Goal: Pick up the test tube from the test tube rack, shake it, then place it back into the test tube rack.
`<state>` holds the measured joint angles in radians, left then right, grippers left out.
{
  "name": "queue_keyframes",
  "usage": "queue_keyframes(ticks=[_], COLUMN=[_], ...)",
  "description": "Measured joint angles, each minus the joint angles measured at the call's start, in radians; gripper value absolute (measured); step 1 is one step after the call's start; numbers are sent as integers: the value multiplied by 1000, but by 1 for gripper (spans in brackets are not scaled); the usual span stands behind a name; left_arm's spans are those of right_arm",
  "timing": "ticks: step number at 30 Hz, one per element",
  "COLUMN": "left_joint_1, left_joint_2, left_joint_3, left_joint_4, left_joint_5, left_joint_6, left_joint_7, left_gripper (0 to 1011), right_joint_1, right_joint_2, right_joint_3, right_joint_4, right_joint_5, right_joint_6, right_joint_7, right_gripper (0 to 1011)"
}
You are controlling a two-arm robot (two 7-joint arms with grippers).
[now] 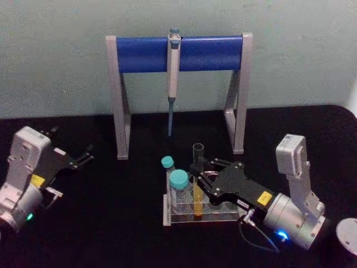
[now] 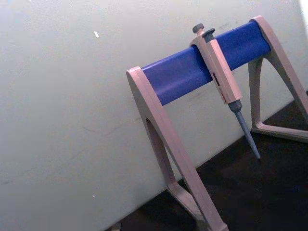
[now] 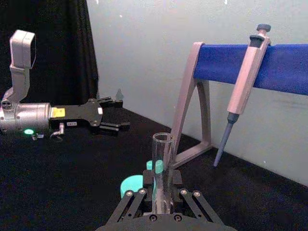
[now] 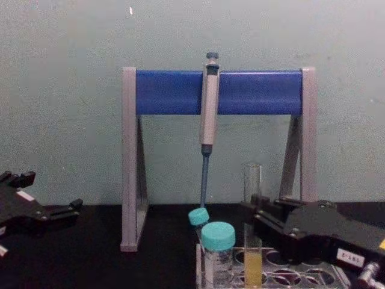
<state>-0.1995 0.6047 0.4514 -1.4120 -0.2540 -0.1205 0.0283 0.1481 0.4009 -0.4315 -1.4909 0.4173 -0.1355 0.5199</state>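
The test tube stands upright in the test tube rack, with yellow-orange liquid in its lower part. From the right, my right gripper reaches in at the tube's middle and is shut on it. The right wrist view has the tube rising between the right gripper. From the chest the tube stands in the rack with the right gripper against it. My left gripper rests open far to the left, also in the right wrist view.
Two teal-capped tubes stand in the rack's left end, close beside the test tube. Behind the rack is a grey-and-blue pipette stand with a grey pipette hanging from it. A white round object lies at the table's right edge.
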Motion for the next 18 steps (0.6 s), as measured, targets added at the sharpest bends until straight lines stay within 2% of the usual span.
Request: queue_keyframes(ticks=[18], left_joint_1=[0], left_joint_2=[0], left_joint_3=[0], left_joint_4=[0], left_joint_5=[0], left_joint_6=[0], left_joint_7=[0], left_gripper=[1001], right_joint_1=[-3], right_joint_2=[-2], right_joint_3=[1], right_joint_4=[2], right_joint_5=[-6], right_joint_6=[5], right_joint_7=[-6], right_gripper=[229])
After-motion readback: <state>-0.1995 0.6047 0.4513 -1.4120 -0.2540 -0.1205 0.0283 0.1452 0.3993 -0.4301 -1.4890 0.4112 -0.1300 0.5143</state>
